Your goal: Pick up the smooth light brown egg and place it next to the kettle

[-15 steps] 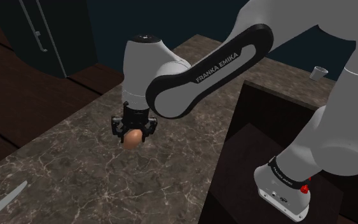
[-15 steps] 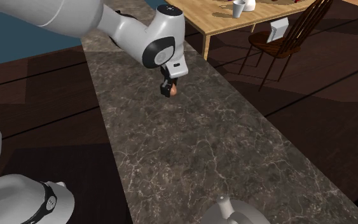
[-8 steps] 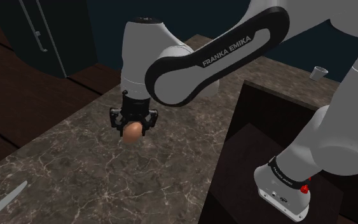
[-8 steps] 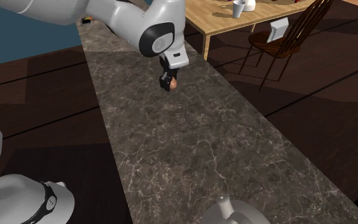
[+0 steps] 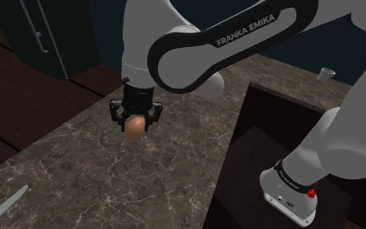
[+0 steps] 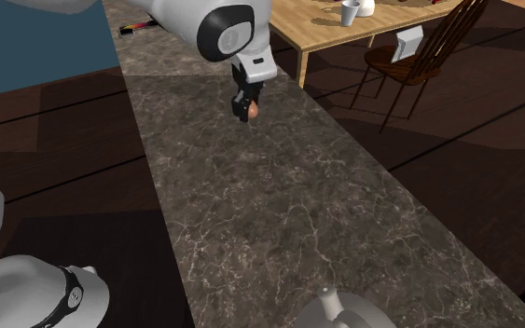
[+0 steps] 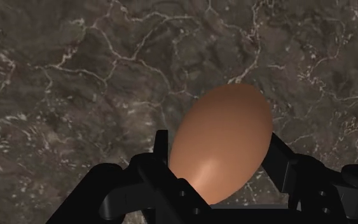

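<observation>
A smooth light brown egg hangs above the dark marble counter, clasped between the black fingers of my gripper. The second exterior view has the egg in the gripper over the far part of the counter. Seen from the wrist, the egg sits between the two fingers, which press on its sides, with marble below it. A grey rounded top, perhaps the kettle, peeks in at the near end of the counter in the second exterior view.
A dark cabinet box stands beside my stand. A wooden table with a white cup and a chair lies beyond the counter. A grey strip lies at the counter's near corner. A small cup rests far back.
The arm has risen and lifted the egg higher off the counter. The grip on the egg has stayed.
</observation>
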`<state>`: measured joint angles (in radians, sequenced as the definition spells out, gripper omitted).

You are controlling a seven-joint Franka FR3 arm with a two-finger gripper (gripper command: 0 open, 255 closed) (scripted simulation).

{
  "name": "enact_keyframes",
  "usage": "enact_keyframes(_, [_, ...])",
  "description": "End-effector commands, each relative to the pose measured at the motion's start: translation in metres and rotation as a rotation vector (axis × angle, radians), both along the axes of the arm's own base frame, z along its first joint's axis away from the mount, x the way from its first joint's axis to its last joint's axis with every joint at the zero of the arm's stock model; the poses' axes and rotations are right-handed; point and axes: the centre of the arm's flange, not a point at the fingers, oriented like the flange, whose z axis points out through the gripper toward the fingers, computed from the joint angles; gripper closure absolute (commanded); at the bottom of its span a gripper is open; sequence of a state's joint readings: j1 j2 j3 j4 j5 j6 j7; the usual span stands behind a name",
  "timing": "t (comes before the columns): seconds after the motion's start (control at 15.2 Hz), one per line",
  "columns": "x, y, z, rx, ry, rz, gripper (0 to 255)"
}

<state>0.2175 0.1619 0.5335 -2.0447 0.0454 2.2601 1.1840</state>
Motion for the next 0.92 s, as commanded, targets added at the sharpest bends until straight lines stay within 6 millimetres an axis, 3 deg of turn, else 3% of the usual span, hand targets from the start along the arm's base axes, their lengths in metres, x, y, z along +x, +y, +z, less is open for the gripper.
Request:
enact_keyframes(0.0, [0.001,-0.001,0.011,0.000,0.000,0.000,255])
enact_keyframes(0.86, [0.001,-0.001,0.080,0.000,0.000,0.000,255])
